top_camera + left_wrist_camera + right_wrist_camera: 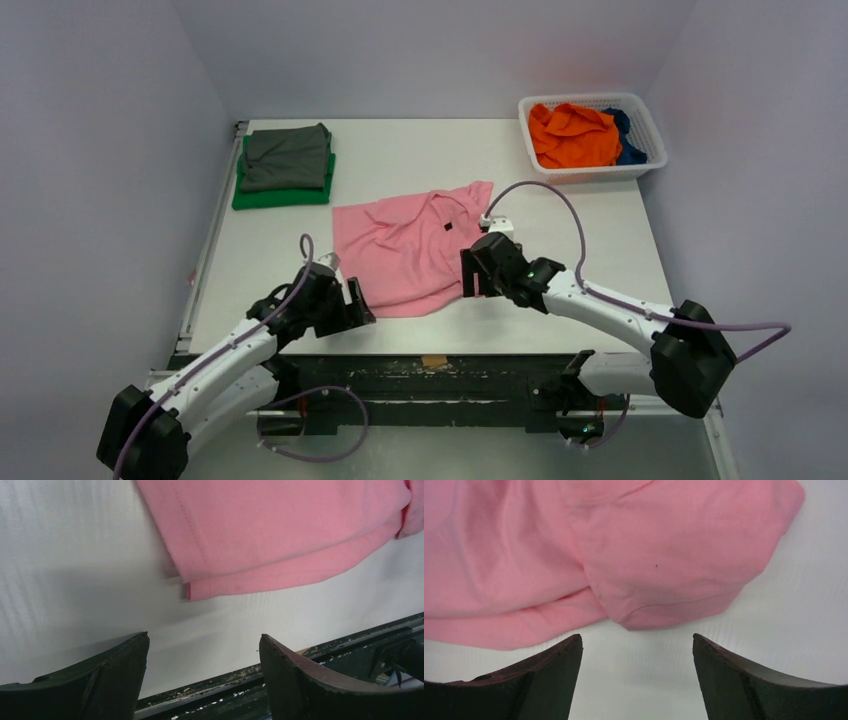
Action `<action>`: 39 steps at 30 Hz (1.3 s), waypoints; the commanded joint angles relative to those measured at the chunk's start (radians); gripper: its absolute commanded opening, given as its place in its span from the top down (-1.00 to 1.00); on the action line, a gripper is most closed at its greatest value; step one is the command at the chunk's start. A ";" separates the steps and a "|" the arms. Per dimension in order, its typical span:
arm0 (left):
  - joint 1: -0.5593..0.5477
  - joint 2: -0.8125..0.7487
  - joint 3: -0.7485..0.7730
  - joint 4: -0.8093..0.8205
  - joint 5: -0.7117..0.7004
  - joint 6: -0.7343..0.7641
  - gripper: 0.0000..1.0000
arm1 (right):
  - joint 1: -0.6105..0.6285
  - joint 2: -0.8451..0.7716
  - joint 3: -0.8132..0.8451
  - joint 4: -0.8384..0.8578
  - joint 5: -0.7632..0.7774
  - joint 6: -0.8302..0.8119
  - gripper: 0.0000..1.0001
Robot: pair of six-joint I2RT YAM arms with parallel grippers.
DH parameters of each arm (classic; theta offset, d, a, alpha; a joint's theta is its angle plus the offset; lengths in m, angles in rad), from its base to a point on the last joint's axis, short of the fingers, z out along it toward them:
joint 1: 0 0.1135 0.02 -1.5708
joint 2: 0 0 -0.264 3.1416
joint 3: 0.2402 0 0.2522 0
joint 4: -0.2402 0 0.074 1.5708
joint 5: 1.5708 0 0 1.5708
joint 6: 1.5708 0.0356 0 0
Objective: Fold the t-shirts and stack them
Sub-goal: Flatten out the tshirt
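Observation:
The pink t-shirt point(410, 250) lies spread on the middle of the table, rumpled, with a small dark tag near its collar. My left gripper point(358, 300) is open and empty just off its near left corner; the hem corner point(200, 587) shows ahead of the fingers. My right gripper point(470, 272) is open and empty at the shirt's near right edge, with a folded sleeve point(674, 605) just ahead of it. A folded grey t-shirt point(287, 155) lies on a folded green t-shirt point(282, 194) at the back left. The orange t-shirt point(572, 135) and dark blue t-shirt point(628, 150) lie in the basket.
The white mesh basket point(590, 172) stands at the table's back right corner. The table's near edge with its black rail point(280, 680) is right under my left gripper. Grey walls close in on both sides and behind.

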 commanded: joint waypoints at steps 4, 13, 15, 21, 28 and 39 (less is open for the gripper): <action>-0.091 0.183 0.035 0.147 -0.029 -0.036 -0.30 | 0.056 0.099 -0.018 0.062 -0.089 0.008 -0.38; -0.178 0.398 0.146 0.105 -0.236 -0.067 0.12 | 0.058 0.213 -0.023 0.088 -0.046 0.032 -0.27; -0.189 0.436 0.171 0.065 -0.304 -0.098 0.14 | 0.058 0.231 -0.023 0.084 -0.028 0.042 -0.26; -0.193 0.592 0.269 -0.016 -0.405 -0.161 0.15 | 0.058 0.257 -0.018 0.090 0.014 0.048 -0.17; -0.193 0.794 0.394 -0.034 -0.410 -0.172 0.37 | 0.058 0.254 -0.015 0.093 0.026 0.046 0.23; -0.193 0.669 0.384 -0.068 -0.521 -0.125 1.00 | 0.043 0.125 -0.024 0.051 0.213 0.091 1.00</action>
